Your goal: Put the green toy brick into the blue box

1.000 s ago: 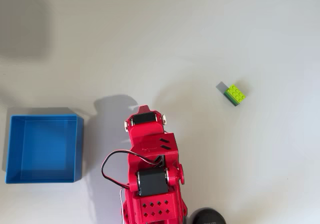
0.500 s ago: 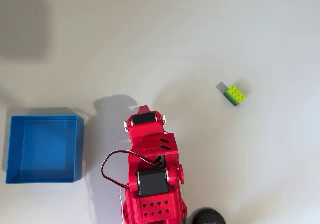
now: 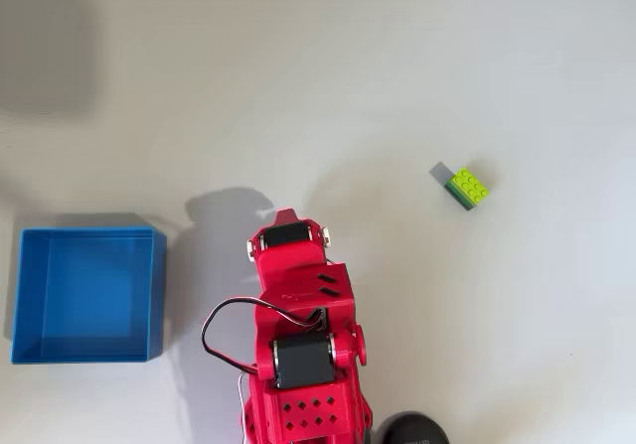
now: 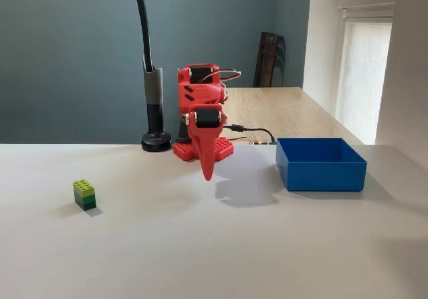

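Sitting alone on the white table (image 3: pixel 517 57), the green toy brick (image 3: pixel 467 187) lies well apart from the red gripper (image 4: pixel 207 172). In the overhead view it is to the right of the arm and a bit farther out; in the fixed view it is to the left. Its long side runs slantwise. The blue box (image 3: pixel 87 295) sits on the other side of the arm. The gripper hangs pointing down, fingers together, holding nothing.
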Robot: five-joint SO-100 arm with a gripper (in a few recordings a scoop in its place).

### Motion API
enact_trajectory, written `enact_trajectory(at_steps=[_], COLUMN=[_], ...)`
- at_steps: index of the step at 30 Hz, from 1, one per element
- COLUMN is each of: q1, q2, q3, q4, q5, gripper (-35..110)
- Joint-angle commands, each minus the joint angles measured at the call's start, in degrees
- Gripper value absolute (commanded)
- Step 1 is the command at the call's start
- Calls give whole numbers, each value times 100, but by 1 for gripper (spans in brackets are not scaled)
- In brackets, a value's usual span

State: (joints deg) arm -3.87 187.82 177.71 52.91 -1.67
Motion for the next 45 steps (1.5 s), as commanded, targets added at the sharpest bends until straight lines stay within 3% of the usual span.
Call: enact_trajectory(at_steps=[1, 13, 21, 45], q1=[-26, -26, 18, 2997], q2=[97, 88, -44, -5194], q3=[44, -53, -1028, -4711], q4=[-53, -62, -70, 167], q5=[-97, -114, -97, -88], gripper=[0, 0, 0, 2])
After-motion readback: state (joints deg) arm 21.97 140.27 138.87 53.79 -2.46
